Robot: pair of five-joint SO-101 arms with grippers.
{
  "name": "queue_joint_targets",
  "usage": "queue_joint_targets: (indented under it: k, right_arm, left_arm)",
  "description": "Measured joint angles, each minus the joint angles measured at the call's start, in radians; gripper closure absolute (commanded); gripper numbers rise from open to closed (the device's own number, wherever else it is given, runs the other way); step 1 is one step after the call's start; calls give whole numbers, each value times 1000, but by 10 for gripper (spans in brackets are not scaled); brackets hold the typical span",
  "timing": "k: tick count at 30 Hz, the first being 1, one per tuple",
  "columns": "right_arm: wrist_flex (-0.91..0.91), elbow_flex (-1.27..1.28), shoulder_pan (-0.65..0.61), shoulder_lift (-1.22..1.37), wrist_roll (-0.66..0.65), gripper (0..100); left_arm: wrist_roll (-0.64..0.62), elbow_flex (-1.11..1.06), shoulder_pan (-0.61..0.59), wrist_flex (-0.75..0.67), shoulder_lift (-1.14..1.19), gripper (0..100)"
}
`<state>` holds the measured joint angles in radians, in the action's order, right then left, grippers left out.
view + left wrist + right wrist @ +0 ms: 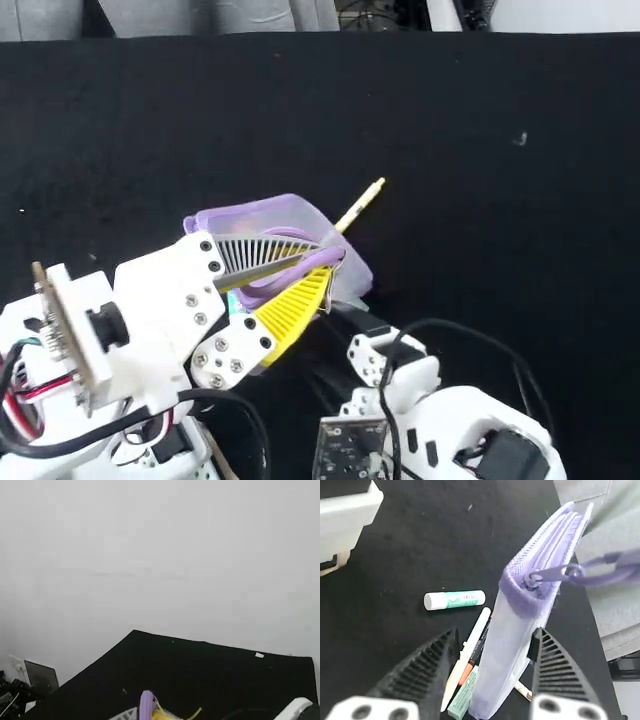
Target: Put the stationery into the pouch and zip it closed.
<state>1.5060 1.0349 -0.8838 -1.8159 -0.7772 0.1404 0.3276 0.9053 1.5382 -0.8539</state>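
The translucent purple pouch (275, 222) is held up off the black table, standing on edge in the right wrist view (520, 625) with its zipper pull (536, 578) at the top end. My left gripper (300, 268), one finger grey and one yellow, is shut on the pouch's purple strap (615, 565). My right gripper (492, 680) is open, with one black finger on each side of the pouch's lower part. On the table beside the pouch lie a white and green glue stick (455, 600), a white pen (472, 642), an orange pen and a green eraser (462, 700). A pale yellow pen pokes out past the pouch.
The right arm's white body (430, 400) sits at the table's front edge, close to the left arm (150, 320). Black cloth (500, 150) covers the table, open to the back and right. A white wall stands beyond the far edge (200, 642).
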Motion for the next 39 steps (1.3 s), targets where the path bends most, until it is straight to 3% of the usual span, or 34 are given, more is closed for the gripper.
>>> queue_joint_targets:
  k: [7, 12, 19, 30, 33, 36, 39]
  right_arm:
    - [-120, 72, 0, 0, 3, 775]
    - [-264, 127, 68, 0, 6, 772]
    - [-315, 135, 78, 0, 153, 772]
    - [-368, 222, 60, 0, 170, 777]
    - [-416, 239, 57, 0, 170, 845]
    - [-471, 250, 57, 0, 172, 989]
    - [-506, 250, 57, 0, 172, 988]
  left_arm:
    - [2, -2, 0, 0, 2, 970]
    - [5, 0, 0, -11, 0, 970]
    - [3, 0, 0, -14, -9, 970]
    - [3, 0, 0, -14, -6, 970]
    - [3, 0, 0, -14, -9, 970]
    - [3, 0, 0, -14, -11, 970]
    - [3, 0, 0, -14, -14, 970]
